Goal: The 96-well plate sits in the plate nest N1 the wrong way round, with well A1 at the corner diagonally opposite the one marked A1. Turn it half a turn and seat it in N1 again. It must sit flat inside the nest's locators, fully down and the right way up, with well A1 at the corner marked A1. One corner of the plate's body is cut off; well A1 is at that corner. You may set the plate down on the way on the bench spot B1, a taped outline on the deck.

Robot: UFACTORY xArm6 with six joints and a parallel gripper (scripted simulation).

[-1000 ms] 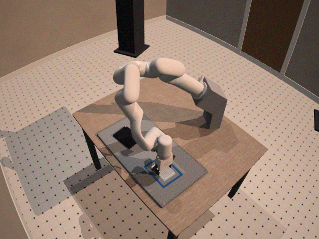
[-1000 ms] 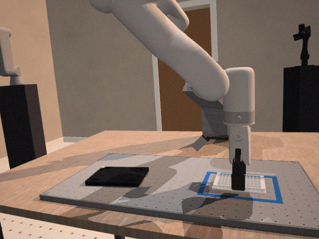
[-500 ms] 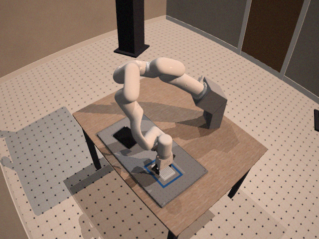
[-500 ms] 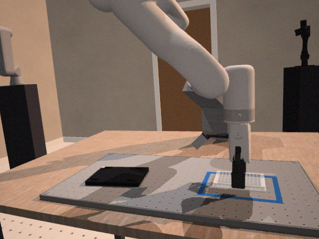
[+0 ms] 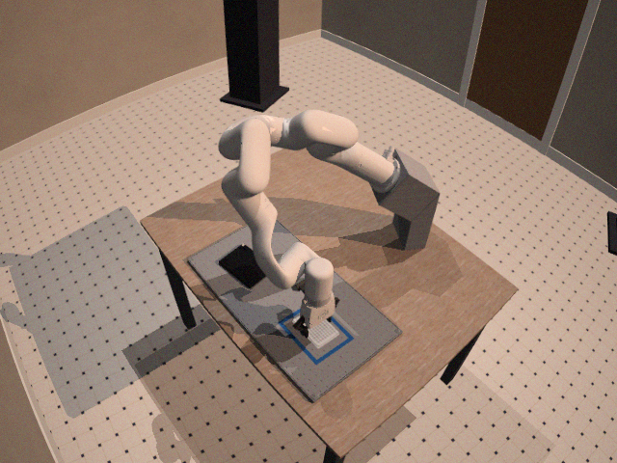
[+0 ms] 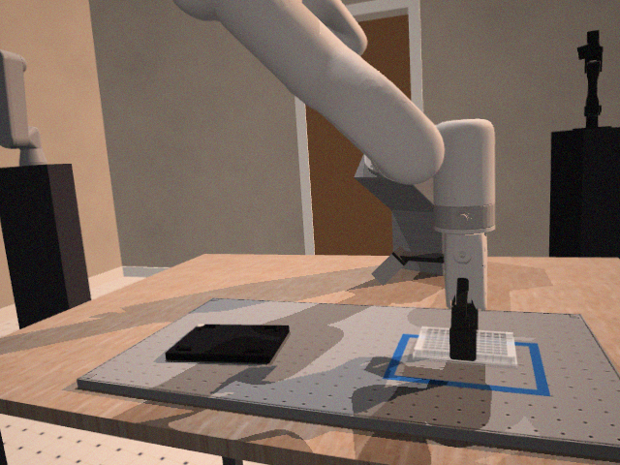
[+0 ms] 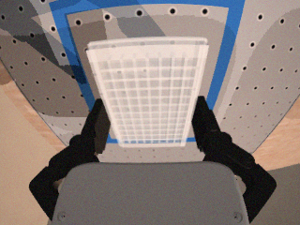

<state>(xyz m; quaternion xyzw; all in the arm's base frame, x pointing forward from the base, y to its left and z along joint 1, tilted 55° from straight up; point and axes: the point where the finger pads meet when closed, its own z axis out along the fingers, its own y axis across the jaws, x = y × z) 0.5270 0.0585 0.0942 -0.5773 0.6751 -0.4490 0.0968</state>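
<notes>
The clear 96-well plate (image 5: pixel 322 333) (image 7: pixel 150 90) hangs level, a little above the deck, over the blue taped outline of bench spot B1 (image 5: pixel 318 357) (image 6: pixel 465 384). My gripper (image 5: pixel 313 326) (image 6: pixel 463 345) (image 7: pixel 150 108) points straight down and is shut on the plate, with one black finger on each long side near the middle. A shadow lies under the plate. The black plate nest N1 (image 5: pixel 242 264) (image 6: pixel 228 342) is empty at the other end of the grey deck. I cannot tell which corner of the plate is cut off.
The grey perforated deck (image 5: pixel 294 304) (image 6: pixel 350 360) lies on a wooden table (image 5: pixel 423 279). The arm's grey base block (image 5: pixel 411 199) stands at the table's far side. Black pedestals (image 6: pixel 35 240) (image 6: pixel 585 190) stand off the table.
</notes>
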